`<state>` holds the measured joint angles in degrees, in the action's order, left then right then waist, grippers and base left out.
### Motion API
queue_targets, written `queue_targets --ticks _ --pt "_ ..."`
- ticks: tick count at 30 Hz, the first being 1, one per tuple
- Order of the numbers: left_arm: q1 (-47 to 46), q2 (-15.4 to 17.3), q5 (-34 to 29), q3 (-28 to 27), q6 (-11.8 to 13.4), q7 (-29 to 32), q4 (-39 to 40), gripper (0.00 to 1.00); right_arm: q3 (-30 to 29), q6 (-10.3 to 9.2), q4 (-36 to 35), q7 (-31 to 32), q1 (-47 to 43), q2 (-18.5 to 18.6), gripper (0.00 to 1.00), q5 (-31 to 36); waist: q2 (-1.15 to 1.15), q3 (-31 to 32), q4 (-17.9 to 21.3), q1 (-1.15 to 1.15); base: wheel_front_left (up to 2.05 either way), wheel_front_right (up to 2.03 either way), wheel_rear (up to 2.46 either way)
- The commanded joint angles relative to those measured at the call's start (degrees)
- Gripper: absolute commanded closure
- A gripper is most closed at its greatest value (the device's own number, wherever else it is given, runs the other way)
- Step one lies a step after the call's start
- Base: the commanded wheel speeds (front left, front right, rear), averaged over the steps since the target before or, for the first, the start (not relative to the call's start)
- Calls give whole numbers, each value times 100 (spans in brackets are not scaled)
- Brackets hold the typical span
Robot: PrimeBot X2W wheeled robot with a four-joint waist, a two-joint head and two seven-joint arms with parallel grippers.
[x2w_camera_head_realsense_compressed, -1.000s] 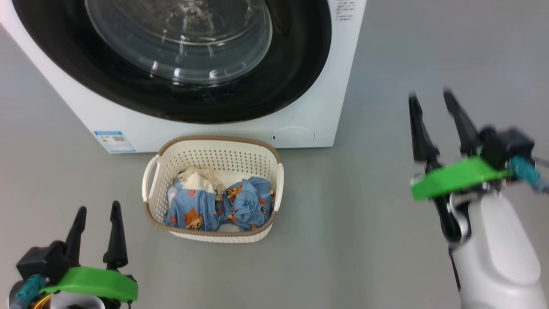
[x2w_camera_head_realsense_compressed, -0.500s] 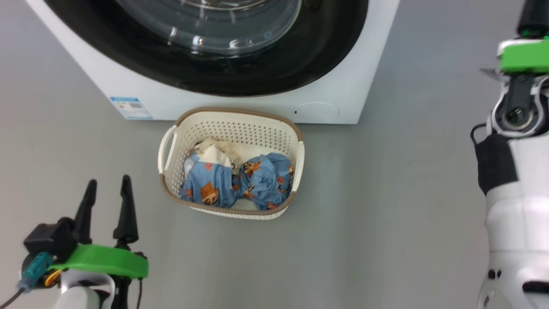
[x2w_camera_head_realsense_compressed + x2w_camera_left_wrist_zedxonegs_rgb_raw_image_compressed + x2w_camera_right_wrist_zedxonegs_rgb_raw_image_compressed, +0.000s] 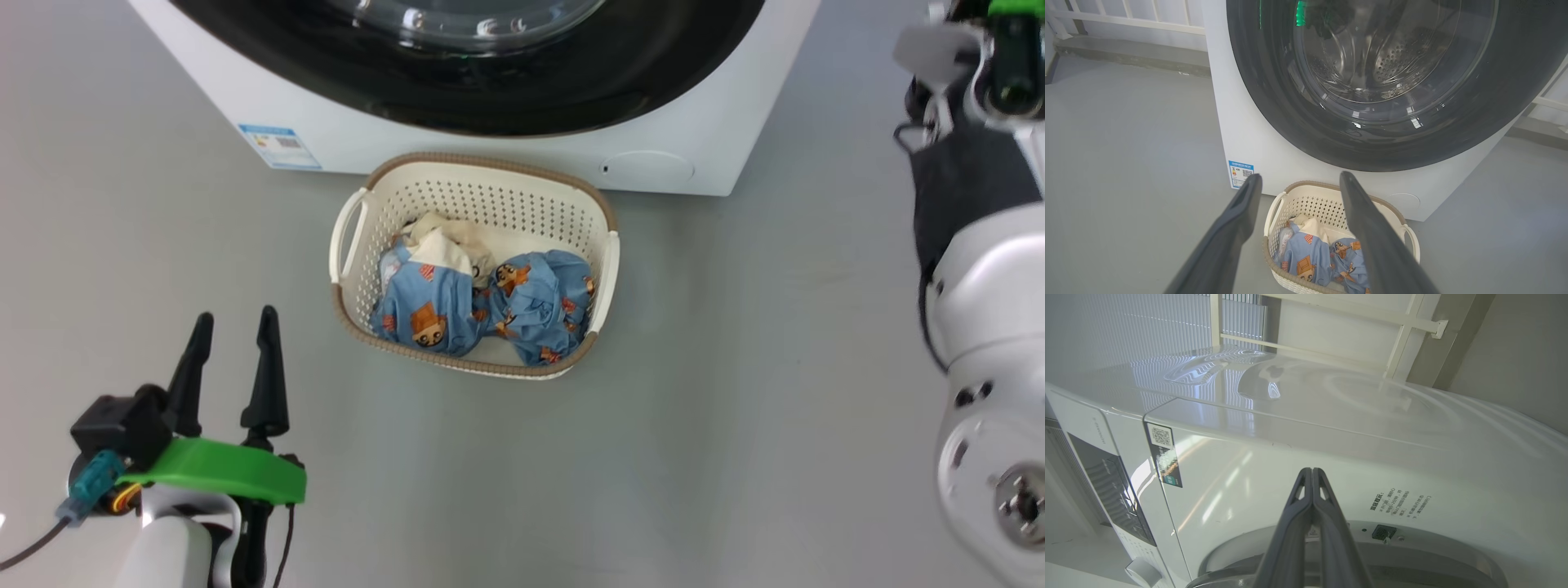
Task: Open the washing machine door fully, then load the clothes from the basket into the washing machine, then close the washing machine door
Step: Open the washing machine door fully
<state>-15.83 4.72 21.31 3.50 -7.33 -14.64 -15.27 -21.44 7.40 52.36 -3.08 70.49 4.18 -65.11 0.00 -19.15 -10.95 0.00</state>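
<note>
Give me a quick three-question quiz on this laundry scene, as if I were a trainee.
1. Fill in "open" or "shut": the left hand is ___, the right hand is ___.
2. True or false: the washing machine door is shut.
3. Where are the clothes? A. in the basket B. in the left hand C. in the right hand

Key: 1. open, shut. 2. False. 3. A.
</note>
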Motion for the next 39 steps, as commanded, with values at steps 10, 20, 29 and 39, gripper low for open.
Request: queue_targets --ticks 10,20,29,39 --pt "-310 99 100 58 -14 -36 67 0 223 9 1146 961 1450 116 100 650 0 -318 -264 0 0 0 0" --pt "-471 73 237 98 -15 -36 102 0 281 9 1882 1087 2099 204 100 1073 0 -609 -375 0 0 0 0" --pt "-532 42 308 137 -15 -36 77 0 233 9 2115 1252 2314 240 100 1276 0 -748 -447 0 0 0 0" --pt "-574 11 356 203 -15 -36 44 0 -2 9 2157 1490 2362 355 100 1491 0 -832 -532 0 0 0 0"
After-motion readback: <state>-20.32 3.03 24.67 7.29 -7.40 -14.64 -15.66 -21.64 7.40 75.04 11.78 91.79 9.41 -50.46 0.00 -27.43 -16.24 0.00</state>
